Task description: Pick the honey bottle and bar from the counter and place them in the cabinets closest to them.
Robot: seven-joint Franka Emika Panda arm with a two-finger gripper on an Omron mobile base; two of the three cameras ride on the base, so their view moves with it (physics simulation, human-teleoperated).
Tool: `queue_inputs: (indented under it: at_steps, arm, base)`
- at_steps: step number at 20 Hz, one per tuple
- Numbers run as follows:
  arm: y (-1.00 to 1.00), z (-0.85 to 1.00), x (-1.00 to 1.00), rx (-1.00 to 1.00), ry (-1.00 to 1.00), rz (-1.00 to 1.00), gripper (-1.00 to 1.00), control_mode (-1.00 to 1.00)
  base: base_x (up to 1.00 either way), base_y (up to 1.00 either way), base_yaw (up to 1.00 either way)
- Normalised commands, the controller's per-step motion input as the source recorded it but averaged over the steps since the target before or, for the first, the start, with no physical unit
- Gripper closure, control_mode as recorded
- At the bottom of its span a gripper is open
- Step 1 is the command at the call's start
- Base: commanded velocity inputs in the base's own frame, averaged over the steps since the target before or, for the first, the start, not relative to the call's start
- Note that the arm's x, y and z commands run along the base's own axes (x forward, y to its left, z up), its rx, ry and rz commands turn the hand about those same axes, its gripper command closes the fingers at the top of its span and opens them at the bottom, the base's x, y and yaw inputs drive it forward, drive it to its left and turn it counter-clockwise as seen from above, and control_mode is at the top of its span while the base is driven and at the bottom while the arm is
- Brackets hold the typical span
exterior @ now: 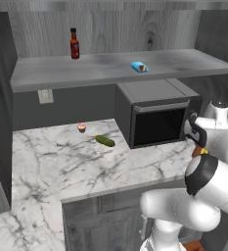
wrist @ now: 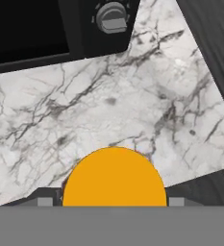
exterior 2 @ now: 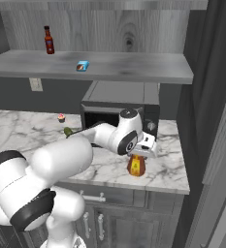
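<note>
Gripper (exterior 2: 137, 156) sat over the honey bottle (exterior 2: 136, 166) on the tabletop (exterior 2: 168, 167) before the microwave (exterior 2: 119, 104); jaws wide open around its cap. Bar (exterior: 139, 66) already lay on the shelf (exterior: 61, 73). Risk: a shallow cap grip could slip on lifting.

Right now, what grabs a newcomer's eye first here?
The white arm reaching over the counter, its gripper open around the honey bottle in front of the microwave; the hand view looks straight down on the orange cap between the fingertips. Next, the blue bar lying on the shelf above, with a red sauce bottle further left.
</note>
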Motion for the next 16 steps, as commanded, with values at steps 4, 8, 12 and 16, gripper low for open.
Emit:
queue_inputs:
  at_steps: [4,8,12,16]
  arm:
    - [0.0,0.38,-0.36,0.01,0.03,-0.09,1.0,-1.0]
    - [0.07,0.37,-0.44,0.0,-0.02,-0.04,1.0,-1.0]
    - [0.21,0.42,-0.51,0.0,-0.1,0.0,1.0,-1.0]
    - [0.4,0.42,-0.6,-0.04,-0.21,0.0,1.0,-1.0]
  base:
    - [0.0,0.0,0.0]
    - [0.0,0.0,0.0]
    - [0.0,0.0,0.0]
    - [0.0,0.0,0.0]
